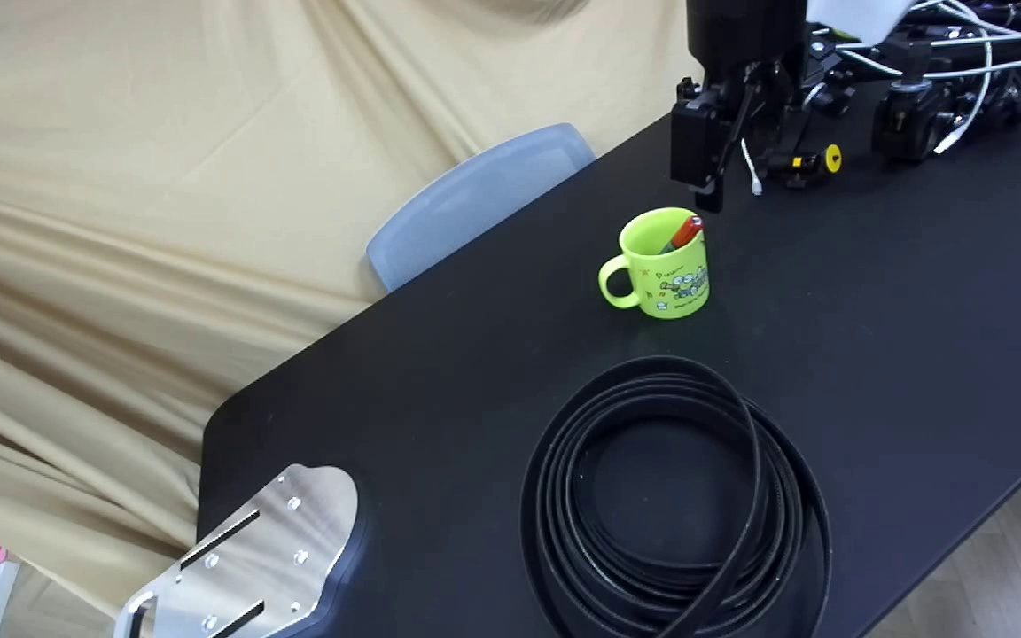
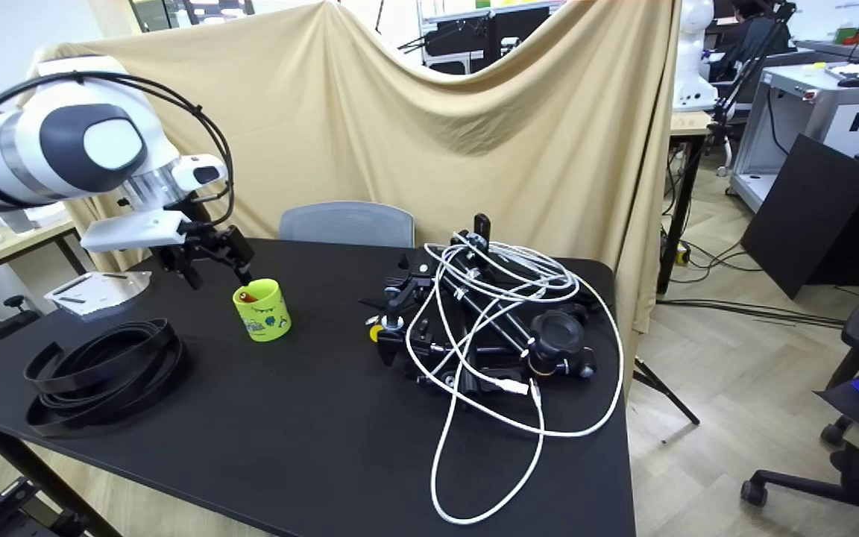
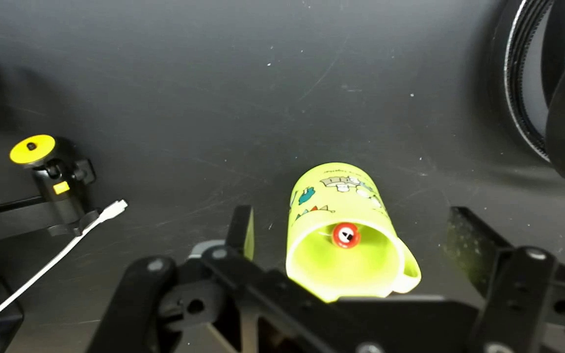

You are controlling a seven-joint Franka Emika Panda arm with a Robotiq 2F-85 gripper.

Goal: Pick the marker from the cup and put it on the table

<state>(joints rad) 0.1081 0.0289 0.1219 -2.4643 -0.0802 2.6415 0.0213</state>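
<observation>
I am viewing one hand (image 3: 353, 238), two fingers (image 3: 476, 249) standing apart; one tabletop (image 1: 475, 381) is supporting one cup (image 1: 666, 282) containing one marker (image 1: 686, 232).

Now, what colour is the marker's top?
The top is red around white and black, best in the wrist view.
</observation>
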